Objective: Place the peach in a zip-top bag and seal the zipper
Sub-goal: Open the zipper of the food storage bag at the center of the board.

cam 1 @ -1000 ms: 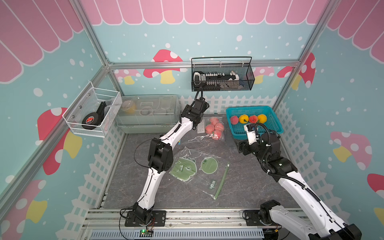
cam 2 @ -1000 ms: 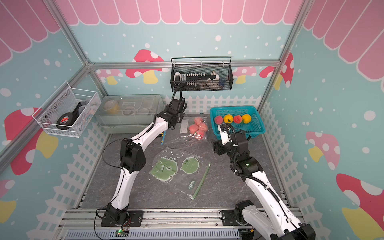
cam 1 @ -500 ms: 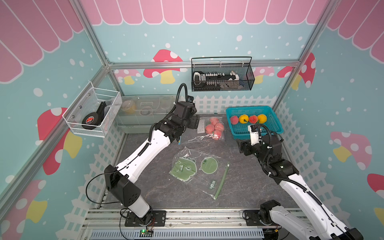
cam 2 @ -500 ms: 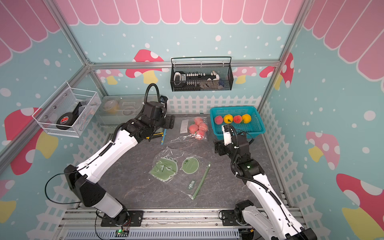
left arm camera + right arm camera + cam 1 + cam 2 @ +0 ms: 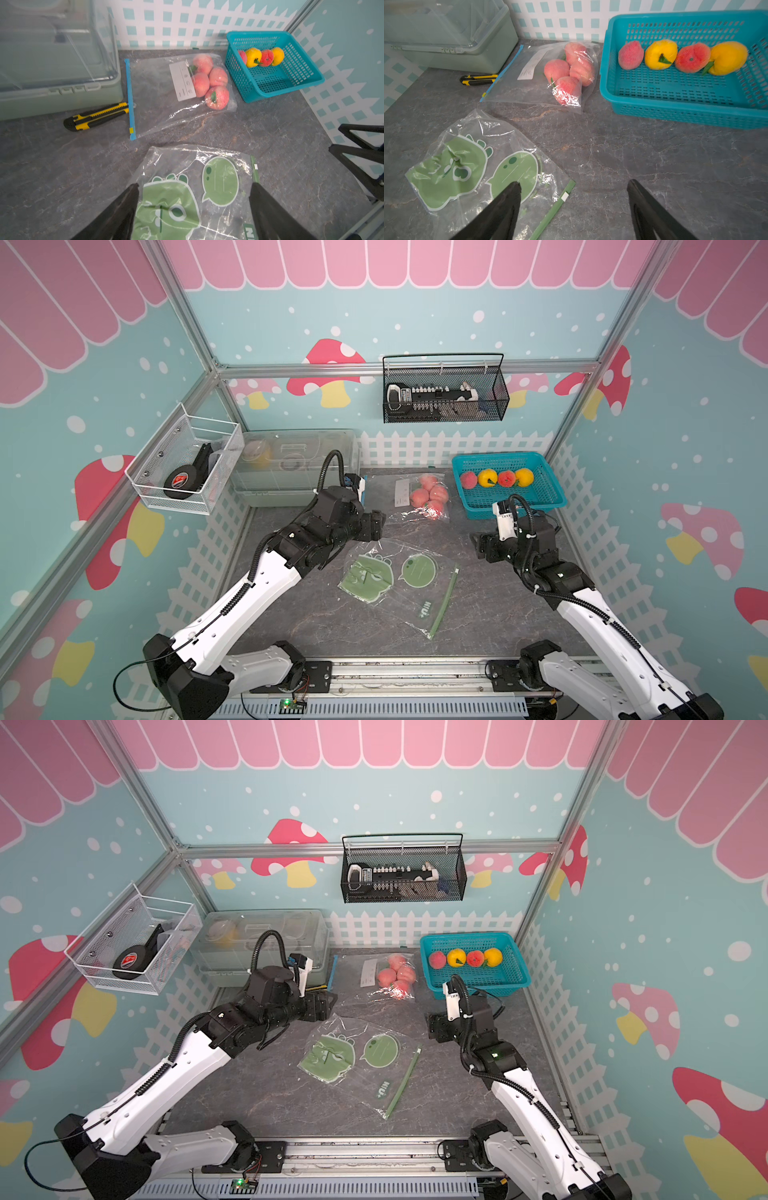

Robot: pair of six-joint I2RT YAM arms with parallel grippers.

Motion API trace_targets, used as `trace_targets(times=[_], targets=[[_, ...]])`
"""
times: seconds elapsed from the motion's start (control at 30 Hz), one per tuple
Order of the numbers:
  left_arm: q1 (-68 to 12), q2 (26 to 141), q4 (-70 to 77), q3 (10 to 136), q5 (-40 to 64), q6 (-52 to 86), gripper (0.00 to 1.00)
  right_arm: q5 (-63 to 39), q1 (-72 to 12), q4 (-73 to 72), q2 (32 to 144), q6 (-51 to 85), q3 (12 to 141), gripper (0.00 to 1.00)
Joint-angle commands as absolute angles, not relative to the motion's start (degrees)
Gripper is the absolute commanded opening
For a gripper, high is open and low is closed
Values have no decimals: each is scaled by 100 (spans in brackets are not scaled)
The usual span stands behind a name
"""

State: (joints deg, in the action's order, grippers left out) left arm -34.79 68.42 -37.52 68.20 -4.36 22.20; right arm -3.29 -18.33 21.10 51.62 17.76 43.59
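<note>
Only legible lettering: white "NIU" plus a small mark, maybe a plus sign, on the green-printed zip bag [image 5: 386,576], just beside the near end of its green zipper strip [image 5: 446,598]. Beyond that bag, the white label [image 5: 182,81] on the clear bag of peaches [image 5: 164,104] has print too small to read. Red sticker [image 5: 178,480] on the black roll [image 5: 188,472] is illegible.

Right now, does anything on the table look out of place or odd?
Yes. A yellow-and-black utility knife lies loose on the table between the storage box and the blue-zipper bag of peaches, unrelated to bagging. The green-printed bag is crumpled and lies askew. Nothing looks spilled.
</note>
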Motion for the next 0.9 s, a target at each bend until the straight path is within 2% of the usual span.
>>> trace_targets(times=[0.0, 0.3, 0.5, 0.67, 0.87], targets=[[-3530, 6795, -3755, 6415, -150, 2621, 81, -579, -1819, 2325, 4983, 2076, 4120, 82], [-3566, 6870, -3120, 5496, 165, 2890, 73, -1504, -1828, 1911, 4952, 2784, 3404, 81], [-3562, 7223, -2436, 5002, 489, 3035, 57, -2163, -1885, 1467, 5360, 3366, 2993, 79], [-3565, 7542, -1736, 4565, 664, 3260, 43, -2298, -1957, 1177, 5614, 3759, 2615, 74], [-3600, 7969, -1148, 4134, 621, 3579, 33, -2489, -2051, 572, 6053, 4093, 2251, 62]])
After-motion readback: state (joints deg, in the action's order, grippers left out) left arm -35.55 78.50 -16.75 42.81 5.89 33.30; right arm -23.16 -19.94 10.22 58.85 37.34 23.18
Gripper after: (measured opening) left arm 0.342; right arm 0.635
